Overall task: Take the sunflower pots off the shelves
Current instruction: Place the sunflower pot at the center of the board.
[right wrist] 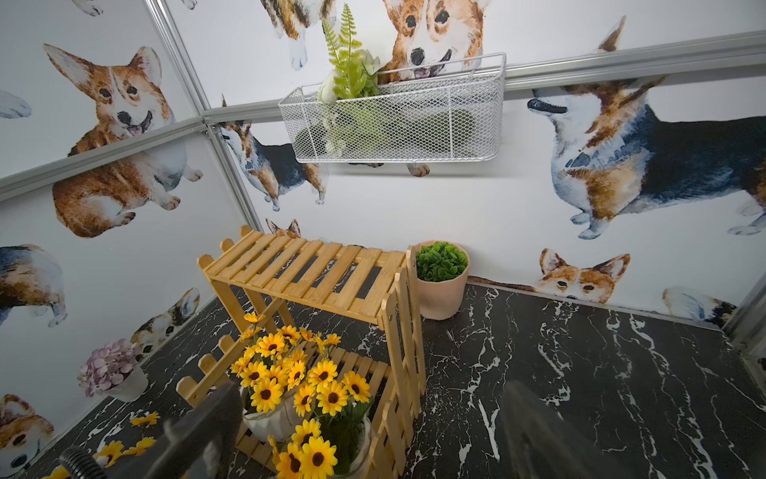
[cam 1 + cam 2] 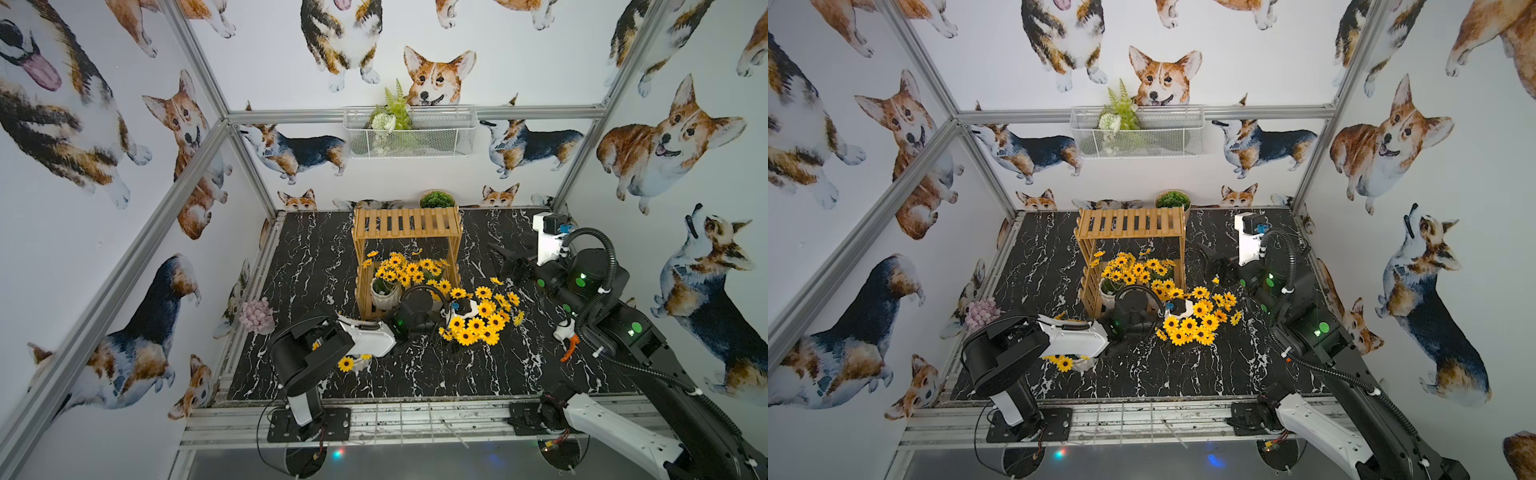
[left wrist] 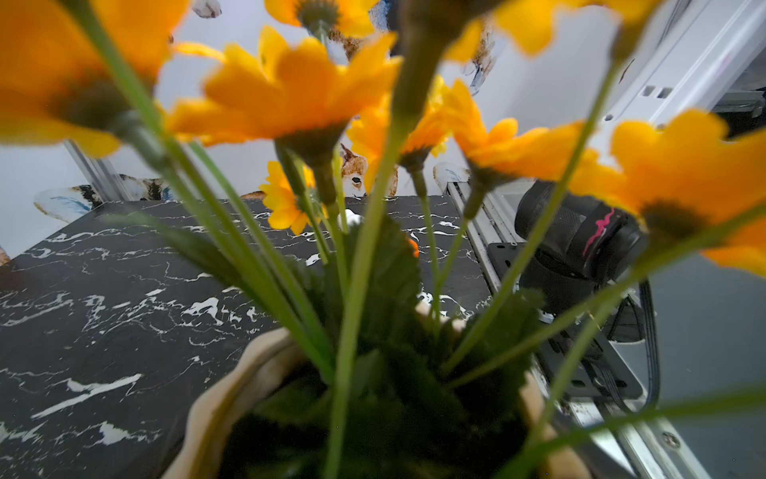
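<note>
Sunflower pots [image 1: 269,419] on the lower tier [image 1: 369,367] sit just ahead of your right gripper [image 2: 500,259], spread wide and empty; left gripper [image 2: 463,309] is buried in an offloaded pot [image 3: 224,385], grip unclear.

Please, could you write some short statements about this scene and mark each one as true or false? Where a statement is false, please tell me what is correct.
1. The upper tier of the shelves is bare. True.
2. No sunflower pots are on the shelves. False: two sunflower pots stand on the lower tier.
3. The right hand grips a pot. False: it is open and holds nothing, off to the side of the shelves.
4. The fern sits in the wire basket. True.
5. The beige pot stands on the upper tier. False: it stands on the table beside the shelves.
</note>
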### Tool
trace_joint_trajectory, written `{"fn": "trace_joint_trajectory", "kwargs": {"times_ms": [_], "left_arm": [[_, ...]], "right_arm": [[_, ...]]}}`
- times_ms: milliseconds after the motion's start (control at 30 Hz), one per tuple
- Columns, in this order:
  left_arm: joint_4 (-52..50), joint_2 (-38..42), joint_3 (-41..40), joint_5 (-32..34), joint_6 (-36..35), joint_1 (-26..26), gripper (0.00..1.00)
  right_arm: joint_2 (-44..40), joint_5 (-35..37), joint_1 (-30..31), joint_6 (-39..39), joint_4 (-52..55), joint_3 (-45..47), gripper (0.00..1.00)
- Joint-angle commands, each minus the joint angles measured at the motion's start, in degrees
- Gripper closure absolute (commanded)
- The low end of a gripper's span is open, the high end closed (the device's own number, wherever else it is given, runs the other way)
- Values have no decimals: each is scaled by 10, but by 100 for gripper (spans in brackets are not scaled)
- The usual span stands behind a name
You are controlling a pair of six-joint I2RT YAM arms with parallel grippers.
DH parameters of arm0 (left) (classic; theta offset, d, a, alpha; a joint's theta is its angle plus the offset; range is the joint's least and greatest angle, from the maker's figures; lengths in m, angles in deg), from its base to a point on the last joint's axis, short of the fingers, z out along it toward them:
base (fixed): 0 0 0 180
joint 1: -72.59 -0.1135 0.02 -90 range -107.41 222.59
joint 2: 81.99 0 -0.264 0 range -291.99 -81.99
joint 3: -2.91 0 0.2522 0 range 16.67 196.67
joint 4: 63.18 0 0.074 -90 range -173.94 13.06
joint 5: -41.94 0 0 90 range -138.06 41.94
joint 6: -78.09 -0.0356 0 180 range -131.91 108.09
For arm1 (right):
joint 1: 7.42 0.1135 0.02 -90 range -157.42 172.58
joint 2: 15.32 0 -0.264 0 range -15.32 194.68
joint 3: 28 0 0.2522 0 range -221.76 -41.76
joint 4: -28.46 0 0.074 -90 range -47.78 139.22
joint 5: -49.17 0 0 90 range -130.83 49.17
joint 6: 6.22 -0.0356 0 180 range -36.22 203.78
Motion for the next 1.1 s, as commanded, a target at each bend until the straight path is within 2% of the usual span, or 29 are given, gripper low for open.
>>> {"fn": "trace_joint_trajectory", "kwargs": {"times_ms": [0,233,600,1067], "left_arm": [[60,-15,17,-15,0,7,100],[63,-61,44,-20,4,16,100],[130,-136,75,5,27,32,100],[155,-181,76,9,27,34,100]], "right_arm": [[-1,-1,-1,-9,-6,3,0],[-5,-3,-1,-10,-7,12,0],[-11,-1,-1,-9,-9,22,0],[-15,4,-1,-8,-8,29,0]]}}
